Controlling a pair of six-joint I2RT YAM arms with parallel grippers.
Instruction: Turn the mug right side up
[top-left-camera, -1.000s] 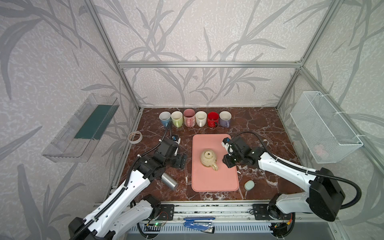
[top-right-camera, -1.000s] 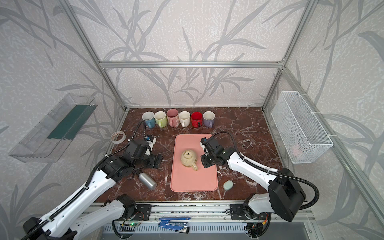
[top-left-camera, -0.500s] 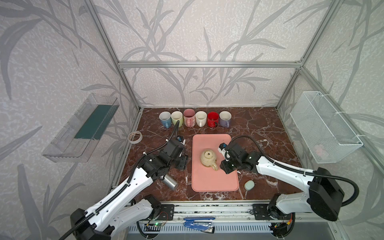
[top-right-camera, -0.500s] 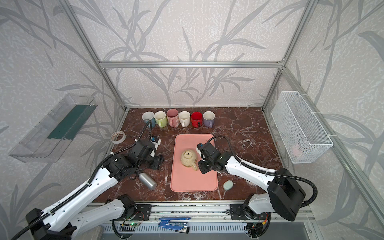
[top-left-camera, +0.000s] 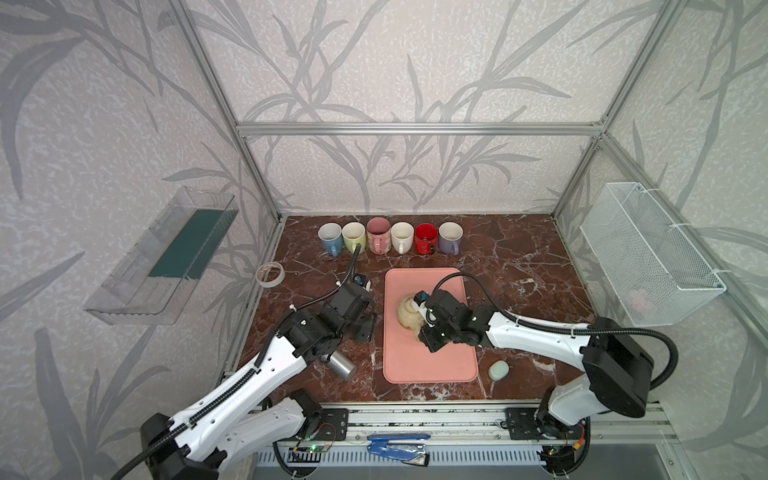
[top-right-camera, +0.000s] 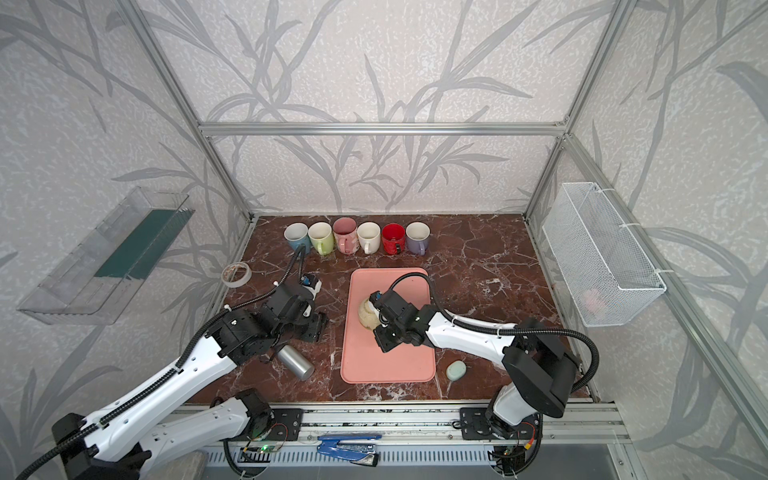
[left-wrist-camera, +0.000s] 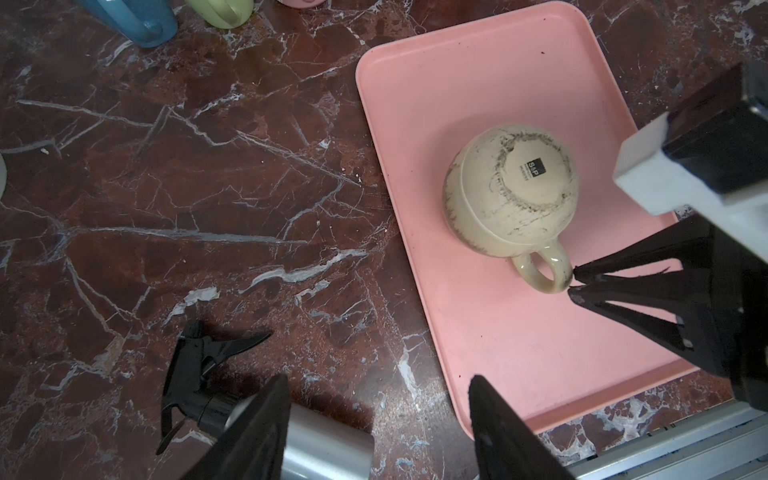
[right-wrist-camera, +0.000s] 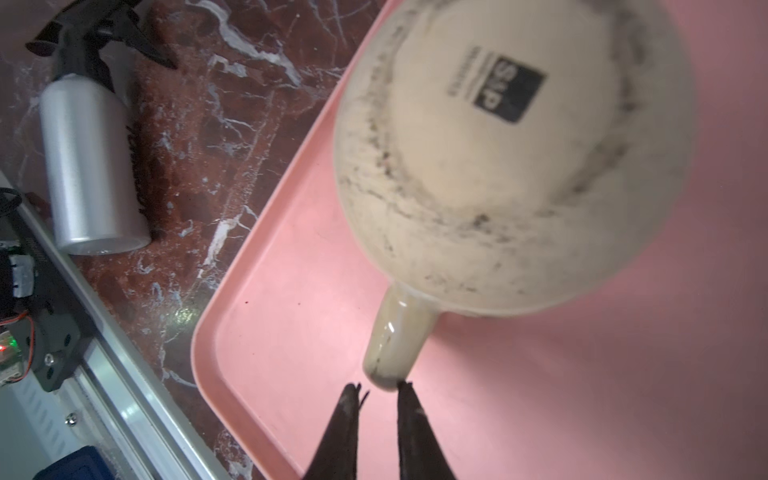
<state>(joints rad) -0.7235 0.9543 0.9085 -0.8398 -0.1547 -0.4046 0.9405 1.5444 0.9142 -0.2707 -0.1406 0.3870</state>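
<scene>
While your right gripper is pinched onto the outer end of its handle, the beige mug sits base-up around the middle of the pink tray. Your left gripper hangs wide apart and empty over the marble table beside the tray, right by a spray bottle lying on its side. Six mugs line the back.

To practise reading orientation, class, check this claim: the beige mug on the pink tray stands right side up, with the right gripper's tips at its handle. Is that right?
Not quite: the mug is upside down. The left wrist view shows its stamped base facing up on the pink tray. The right gripper does have its tips at the handle.
</scene>
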